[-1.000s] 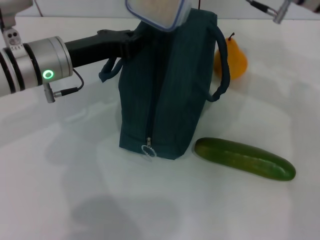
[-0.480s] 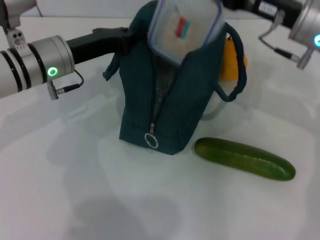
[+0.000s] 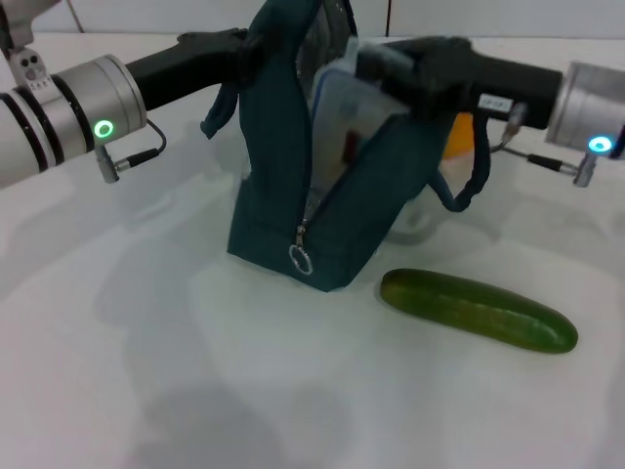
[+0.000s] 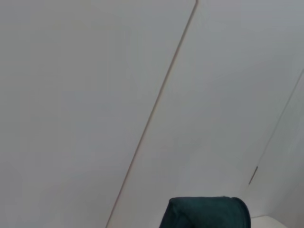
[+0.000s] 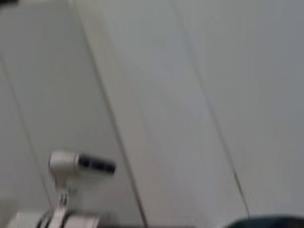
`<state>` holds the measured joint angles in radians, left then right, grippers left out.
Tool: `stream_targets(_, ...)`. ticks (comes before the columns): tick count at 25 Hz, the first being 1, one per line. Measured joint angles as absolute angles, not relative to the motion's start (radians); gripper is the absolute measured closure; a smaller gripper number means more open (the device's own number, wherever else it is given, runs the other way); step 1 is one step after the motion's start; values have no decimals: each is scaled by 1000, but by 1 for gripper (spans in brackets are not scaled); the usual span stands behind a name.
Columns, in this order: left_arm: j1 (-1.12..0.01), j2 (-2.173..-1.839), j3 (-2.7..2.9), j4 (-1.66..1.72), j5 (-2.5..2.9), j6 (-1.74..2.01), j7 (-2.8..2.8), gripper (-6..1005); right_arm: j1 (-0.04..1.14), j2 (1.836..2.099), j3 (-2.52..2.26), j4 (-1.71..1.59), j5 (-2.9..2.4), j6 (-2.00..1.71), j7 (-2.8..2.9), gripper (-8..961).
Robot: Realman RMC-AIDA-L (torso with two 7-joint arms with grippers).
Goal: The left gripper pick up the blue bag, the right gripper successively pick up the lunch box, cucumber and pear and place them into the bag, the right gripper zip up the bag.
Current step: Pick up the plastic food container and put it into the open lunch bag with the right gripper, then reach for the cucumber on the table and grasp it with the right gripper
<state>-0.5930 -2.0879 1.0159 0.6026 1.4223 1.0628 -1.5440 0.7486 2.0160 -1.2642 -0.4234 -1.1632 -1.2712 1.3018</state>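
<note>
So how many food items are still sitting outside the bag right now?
2. The cucumber lies on the table in front of the blue bag, toward the robot's right. The pear is behind the bag, mostly hidden by the right gripper.

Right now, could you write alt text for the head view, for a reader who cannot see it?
The right hand pushes the lunch box into the open top of the blue bag, while the left hand holds the bag's upper edge. A cucumber lies on the white table beside the bag; the pear is mostly hidden behind it.
</note>
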Motion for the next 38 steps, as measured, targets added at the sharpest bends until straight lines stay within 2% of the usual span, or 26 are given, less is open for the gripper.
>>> stream_targets(4, -608, -2089, 1019, 589, 1421, 1062, -1537, 956, 747, 2024, -1288, -435, -1167, -1234, 1257, 827)
stream_targets(14, -630, -2091, 1019, 545, 1378, 1032, -1495, 955, 714, 2021, -1280, -441, -1042, -1238, 1153, 808)
stream_targets(16, -629, -2091, 1017, 542, 1369, 1032, -1484, 955, 679, 2018, -1267, -485, -1014, -1244, 1142, 595)
stream_targets(21, -621, -2090, 1013, 542, 1368, 1026, -1468, 955, 541, 2022, -1202, -640, -930, -1223, 1135, 513)
stream_targets(27, -619, -2092, 1013, 537, 1368, 1017, -1436, 956, 432, 2005, -1128, -687, -835, -1233, 1094, 473)
stream_targets(33, -618, -2091, 1012, 528, 1368, 1017, -1395, 956, 405, 1961, -1148, -832, -1212, -1238, 1380, 445)
stream_targets(38, -621, -2091, 1014, 487, 1295, 1017, -1324, 955, 426, 1954, -1142, -1021, -1635, -1260, 1738, 290)
